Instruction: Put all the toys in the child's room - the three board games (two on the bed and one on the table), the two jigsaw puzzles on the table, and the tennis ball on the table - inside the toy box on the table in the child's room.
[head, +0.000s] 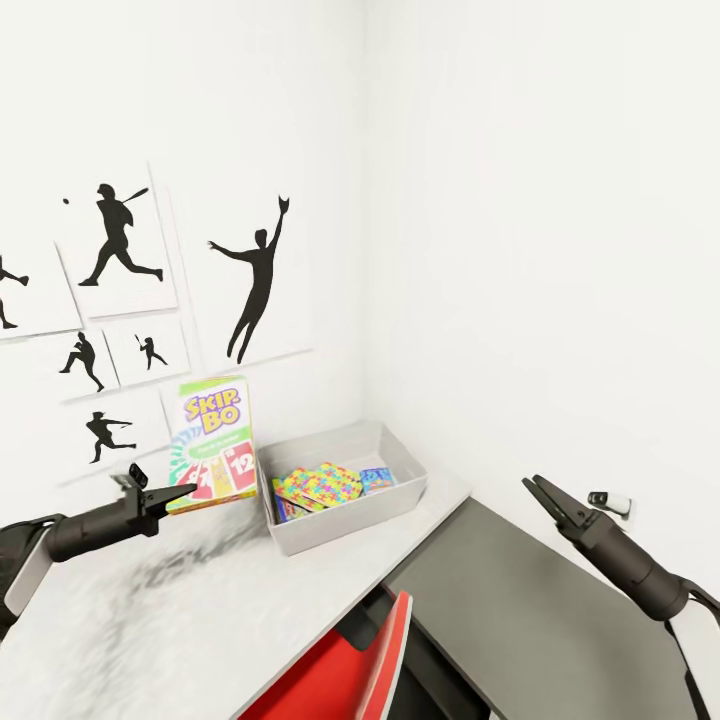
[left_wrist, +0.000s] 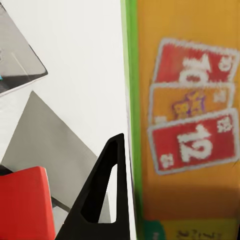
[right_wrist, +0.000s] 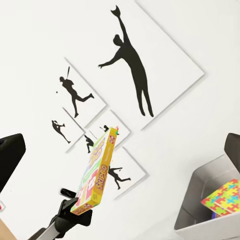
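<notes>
Head view: the left gripper (head: 185, 492) clamps one Skip-Bo box (head: 212, 443) upright above the table (head: 150, 620), beside the toy box (head: 345, 520) containing two puzzles (head: 318, 487); right gripper (head: 533, 487) wide open, empty. Left wrist: finger (left_wrist: 102, 192) against the box. Right wrist: the box seen edge-on.

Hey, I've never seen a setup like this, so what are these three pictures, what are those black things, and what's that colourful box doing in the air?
These are simulator renders of a two-armed robot. The big picture looks down from its head; the other two come from cameras near each hand. The black tapered things are its hands. The left hand grips the yellow-green-red Skip-Bo game box by its lower edge, holding it upright above the pale grey-white table. The right hand looks empty, its fingers wide apart. On the table stands a light grey open toy box, already holding colourful jigsaw puzzles. A red chair sits below.
</notes>
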